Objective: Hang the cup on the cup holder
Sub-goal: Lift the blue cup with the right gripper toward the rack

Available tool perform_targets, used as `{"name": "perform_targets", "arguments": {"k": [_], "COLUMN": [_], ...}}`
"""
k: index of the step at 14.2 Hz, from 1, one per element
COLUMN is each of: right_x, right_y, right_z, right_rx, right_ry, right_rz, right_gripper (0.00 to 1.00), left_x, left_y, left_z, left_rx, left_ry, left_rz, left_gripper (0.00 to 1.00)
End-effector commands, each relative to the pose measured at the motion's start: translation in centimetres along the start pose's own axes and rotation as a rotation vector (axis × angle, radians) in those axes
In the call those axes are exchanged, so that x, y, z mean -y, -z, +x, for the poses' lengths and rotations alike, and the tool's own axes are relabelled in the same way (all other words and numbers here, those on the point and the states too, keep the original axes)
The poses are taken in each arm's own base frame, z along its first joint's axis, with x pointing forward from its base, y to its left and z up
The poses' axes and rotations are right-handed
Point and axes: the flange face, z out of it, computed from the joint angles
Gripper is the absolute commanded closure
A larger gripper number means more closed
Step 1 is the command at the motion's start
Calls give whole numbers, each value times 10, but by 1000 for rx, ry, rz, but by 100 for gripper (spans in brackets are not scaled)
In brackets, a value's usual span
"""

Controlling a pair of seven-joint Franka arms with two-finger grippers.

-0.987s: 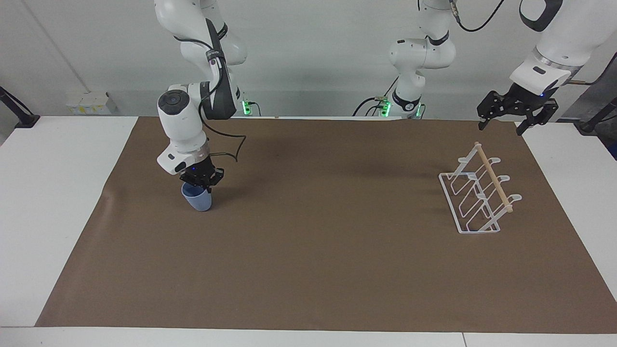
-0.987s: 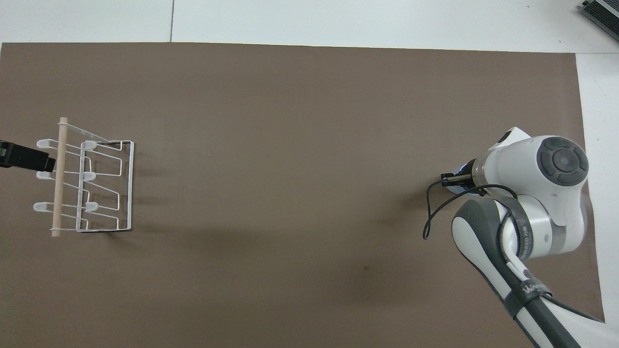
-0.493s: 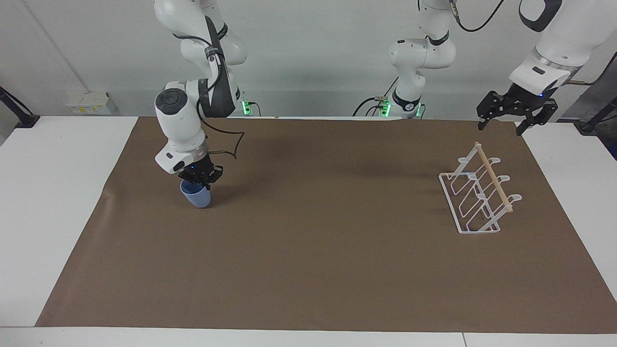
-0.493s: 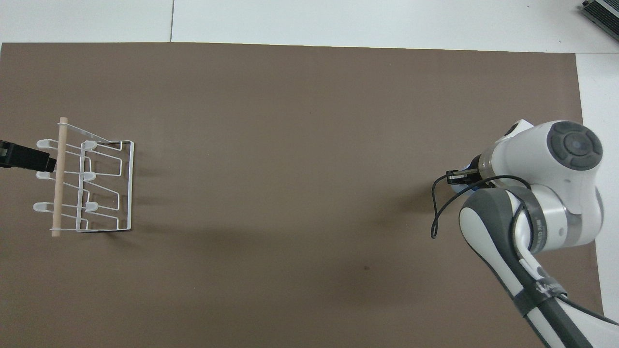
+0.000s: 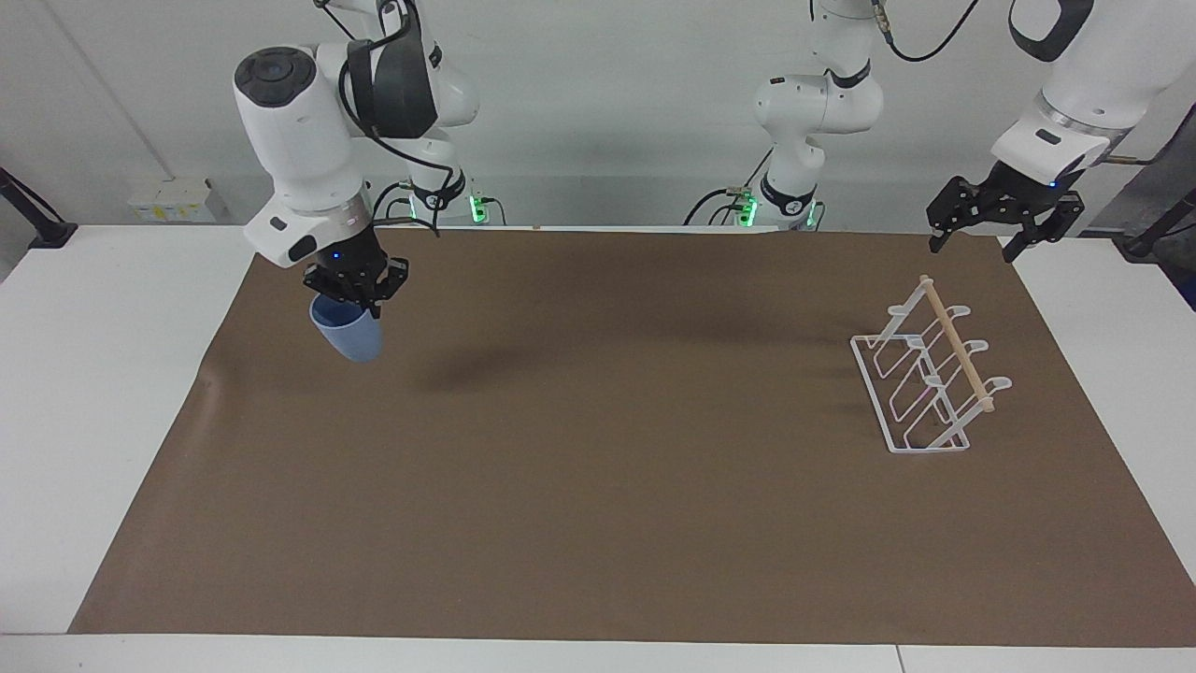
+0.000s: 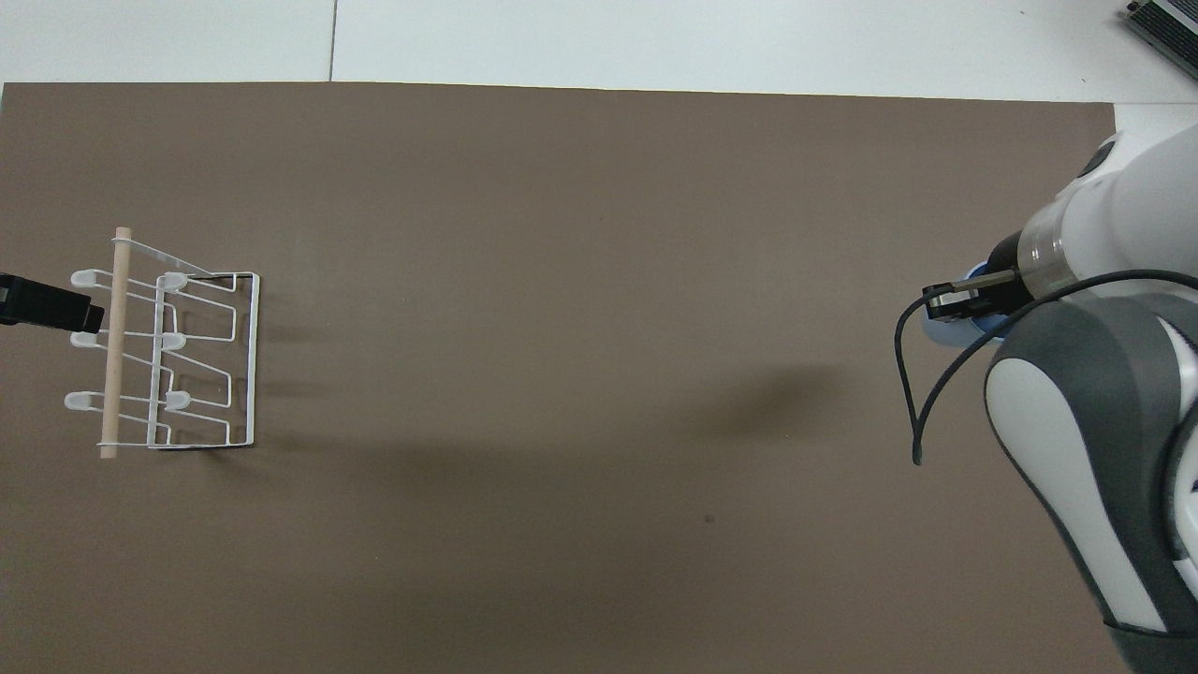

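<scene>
Lifted now: one cup (image 5: 348, 336) pinched by right gripper (image 5: 356, 297); left gripper (image 5: 1004, 221) spread.

Even, bright overhead light fills both views, with no glare on the matte brown mat (image 5: 598, 486). Shadows are soft and diffuse: a blurred dark patch lies on the mat under the raised right arm (image 5: 308, 140), fainter ones beside the cup holder (image 5: 930, 374). Both views are sharp, without visible edge distortion.

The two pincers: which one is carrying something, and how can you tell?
The right pincer, shut on the blue cup and holding it above the brown mat. The left pincer hangs open and empty near the cup holder.
</scene>
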Motion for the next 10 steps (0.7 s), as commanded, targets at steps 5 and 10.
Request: {"name": "perform_targets", "arguments": {"k": [5,10], "right_x": [5,64], "right_y": [26,45], "right_z": [-6,-2], "right_rx": [38,0], "right_ry": [54,2], "right_rz": [204,555], "right_gripper": [100,100], "left_x": [-6,-11], "left_y": [2,2], "left_z": [-3,-1], "left_rx": [-30,-38], "left_ry": [-20,-27], "left_rz": [16,15], "left_gripper": [0,0]}}
